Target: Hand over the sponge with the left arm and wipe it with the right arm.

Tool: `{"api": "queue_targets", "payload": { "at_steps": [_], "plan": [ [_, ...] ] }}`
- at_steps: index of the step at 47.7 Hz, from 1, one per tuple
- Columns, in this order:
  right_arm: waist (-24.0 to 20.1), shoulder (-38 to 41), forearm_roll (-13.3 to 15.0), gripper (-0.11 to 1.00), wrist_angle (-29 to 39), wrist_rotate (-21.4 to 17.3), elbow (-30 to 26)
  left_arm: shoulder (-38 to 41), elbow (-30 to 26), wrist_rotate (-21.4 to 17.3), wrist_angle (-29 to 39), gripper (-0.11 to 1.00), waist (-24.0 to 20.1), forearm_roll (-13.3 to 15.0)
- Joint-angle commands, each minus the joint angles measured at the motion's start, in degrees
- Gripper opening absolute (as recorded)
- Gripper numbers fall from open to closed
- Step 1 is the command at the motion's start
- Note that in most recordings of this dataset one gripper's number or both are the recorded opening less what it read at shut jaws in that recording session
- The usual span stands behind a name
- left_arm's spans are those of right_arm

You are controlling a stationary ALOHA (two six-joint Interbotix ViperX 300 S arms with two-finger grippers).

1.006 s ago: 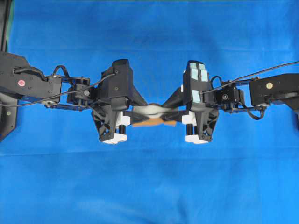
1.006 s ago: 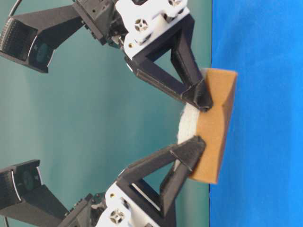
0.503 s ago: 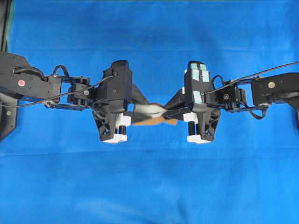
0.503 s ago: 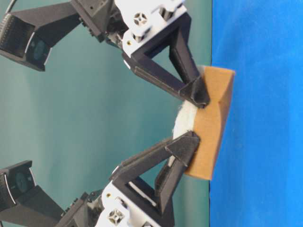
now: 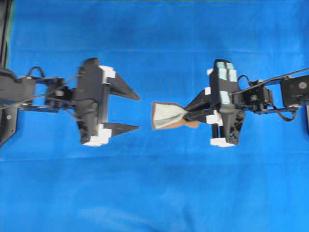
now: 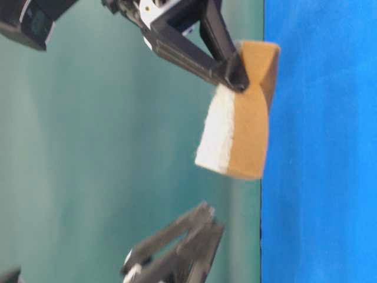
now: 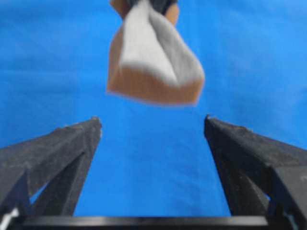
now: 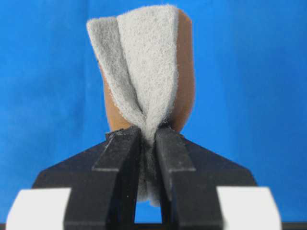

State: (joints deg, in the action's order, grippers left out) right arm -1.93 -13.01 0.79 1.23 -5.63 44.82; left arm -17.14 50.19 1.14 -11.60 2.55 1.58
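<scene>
A table draped in bright blue cloth (image 5: 159, 193) fills the overhead view from left to right, its surface faintly creased. At table level the cloth ends in a straight edge against a dull teal backdrop (image 6: 88, 147).

The sponge (image 5: 167, 116) lies between the left end effector (image 5: 136, 112) and the right end effector (image 5: 190, 115).
</scene>
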Motion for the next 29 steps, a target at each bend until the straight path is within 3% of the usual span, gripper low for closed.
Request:
{"api": "queue_targets", "payload": {
  "at_steps": [1,13,29],
  "plan": [
    [-0.09,-2.55,0.09,0.14,-0.44,-0.09,0.35,-3.96,2.11,0.0,-2.02,0.91,0.35,-0.09],
    [-0.09,-3.34,0.09,0.14,-0.35,-0.26,1.23,-9.49,6.59,-0.09,-2.64,0.91,0.44,-0.09],
    [1.05,2.55,0.09,0.14,-2.11,-0.09,-0.18,-9.32,6.68,-0.35,-2.72,0.91,0.44,0.0]
  ]
}}
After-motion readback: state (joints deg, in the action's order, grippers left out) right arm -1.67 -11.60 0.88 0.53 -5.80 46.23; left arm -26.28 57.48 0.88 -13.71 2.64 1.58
